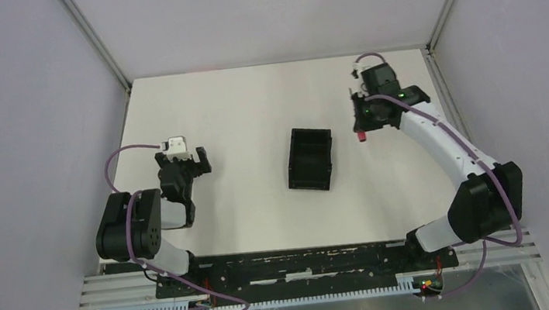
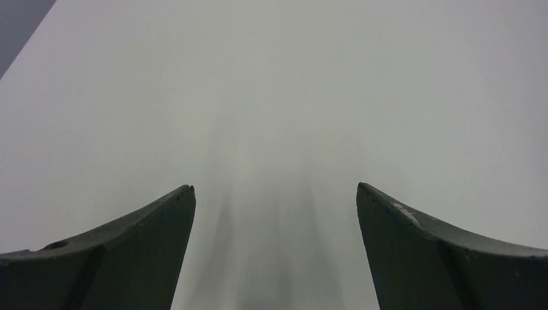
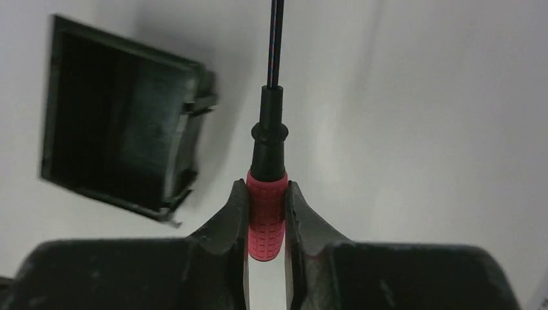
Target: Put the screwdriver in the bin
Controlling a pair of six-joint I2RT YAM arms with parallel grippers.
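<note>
1. Screwdriver (image 3: 267, 148), small and slim, with a red grid-textured handle and thin black shaft: likely light and stiff, shaft probably slick, so the handle is the place to grab
2. Right gripper (image 3: 266, 187) is clamped on that handle, shaft pointing ahead
3. It sits right of the black rectangular open-top plastic bin (image 3: 184, 135), apart from it, low rigid walls
4. Left gripper (image 2: 274, 187) is spread wide, holding nothing

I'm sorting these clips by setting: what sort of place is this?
Likely a robotics test cell: a white table walled by plain panels, the right claw gripping a screwdriver near a bin.
</note>
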